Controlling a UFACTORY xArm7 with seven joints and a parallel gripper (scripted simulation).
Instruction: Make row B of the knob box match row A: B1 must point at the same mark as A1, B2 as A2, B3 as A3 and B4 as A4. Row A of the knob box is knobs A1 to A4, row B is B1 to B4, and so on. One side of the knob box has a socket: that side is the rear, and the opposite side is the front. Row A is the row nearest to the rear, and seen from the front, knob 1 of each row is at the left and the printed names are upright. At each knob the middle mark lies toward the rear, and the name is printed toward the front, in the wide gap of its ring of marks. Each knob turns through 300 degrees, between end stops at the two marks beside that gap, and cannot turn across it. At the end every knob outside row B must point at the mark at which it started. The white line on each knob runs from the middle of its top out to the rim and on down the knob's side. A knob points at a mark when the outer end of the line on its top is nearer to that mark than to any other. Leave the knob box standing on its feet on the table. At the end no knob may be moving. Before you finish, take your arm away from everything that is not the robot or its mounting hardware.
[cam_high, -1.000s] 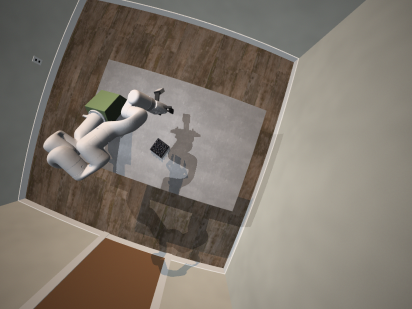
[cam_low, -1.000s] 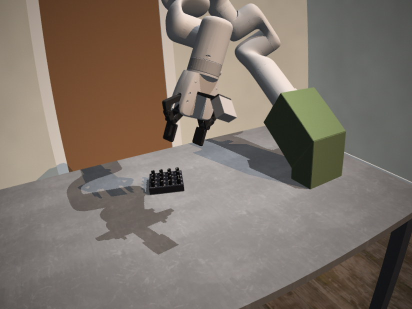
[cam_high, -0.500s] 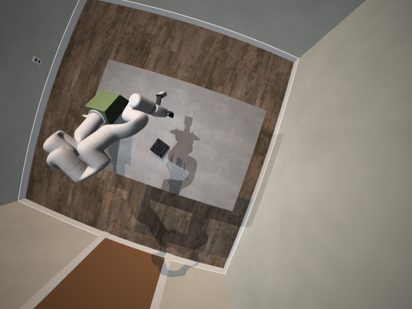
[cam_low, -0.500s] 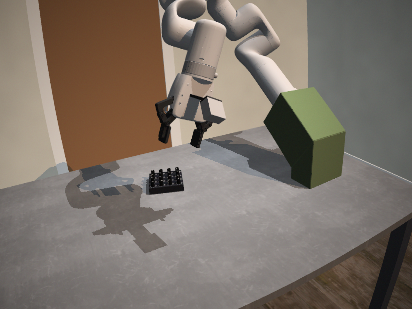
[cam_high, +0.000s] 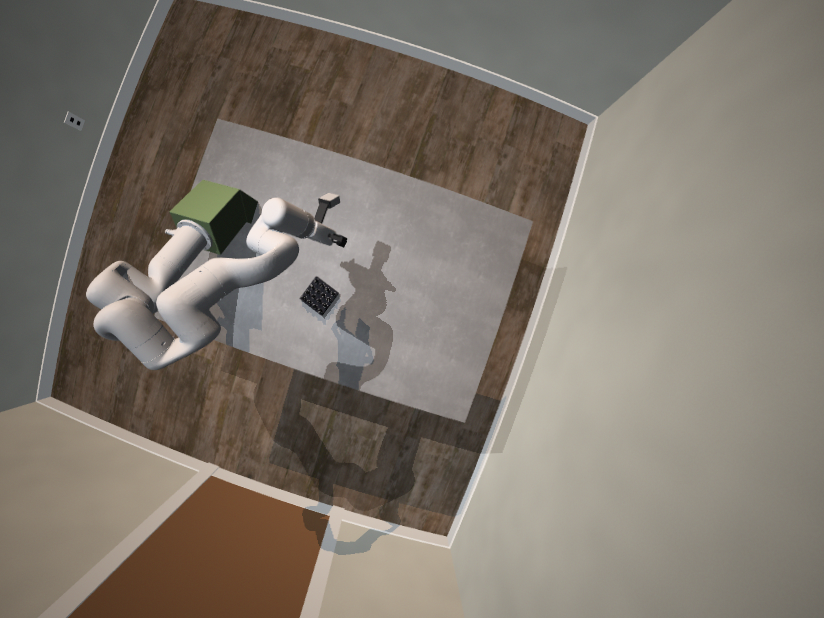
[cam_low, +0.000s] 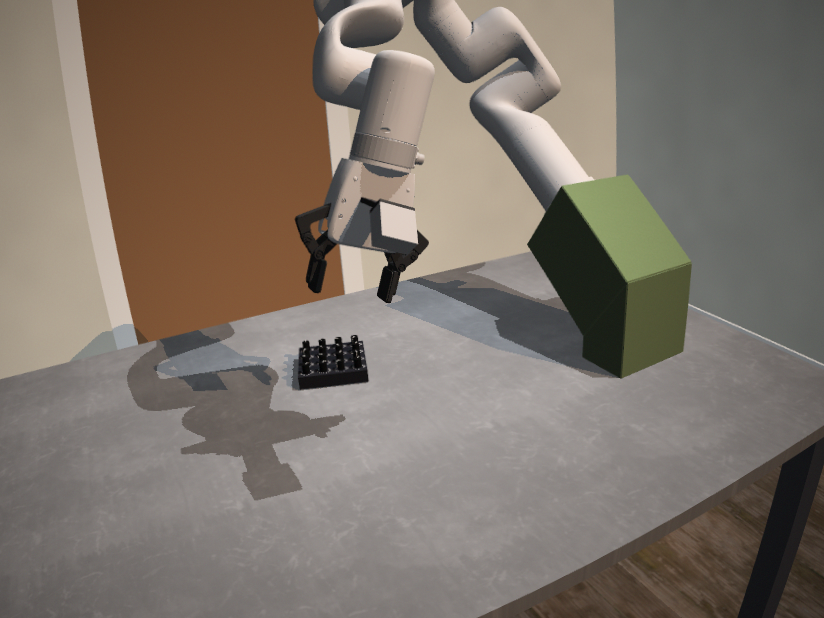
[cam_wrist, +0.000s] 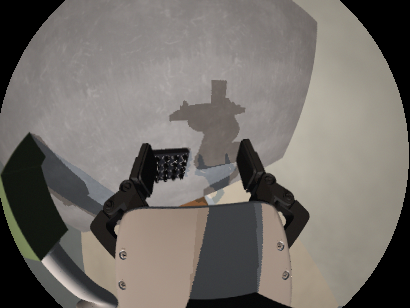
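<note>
Here is the knob box (cam_high: 319, 296) (cam_low: 332, 378) (cam_wrist: 171, 165), black and studded with knobs, sitting upright on the grey worktop (cam_high: 425, 266) (cam_low: 465, 465) (cam_wrist: 125, 90), and everything else lines up around it! Above the knob box and off to one side, well apart from it, hangs the tool (cam_high: 339, 240) (cam_low: 352, 287) (cam_wrist: 196, 151), its two black fingers spread wide with only air between them, tips angled down. The wrist view puts the knob box partly behind one finger, toward that side of the gap, yet nothing touches it. And look at the white arm (cam_high: 193, 299) (cam_low: 396, 99), folded high over the worktop and reaching down to the tool, clear of the knob box! A pale block on a bracket (cam_high: 328, 200) (cam_low: 398, 224) juts from the tool's side, also well apart from the knob box. Away to the side of the knob box stands the green mount (cam_high: 206, 201) (cam_low: 655, 319) (cam_wrist: 22, 200), bulky and slanted, carrying the arm's other end. A big dark shadow (cam_high: 366, 286) (cam_low: 246, 425) (cam_wrist: 215, 125) of the arm sprawls over the worktop just beside the knob box. As for the knobs, they stand in tight rows on the knob box, but their white lines are too small to read, so where each one points, nobody can tell!
</note>
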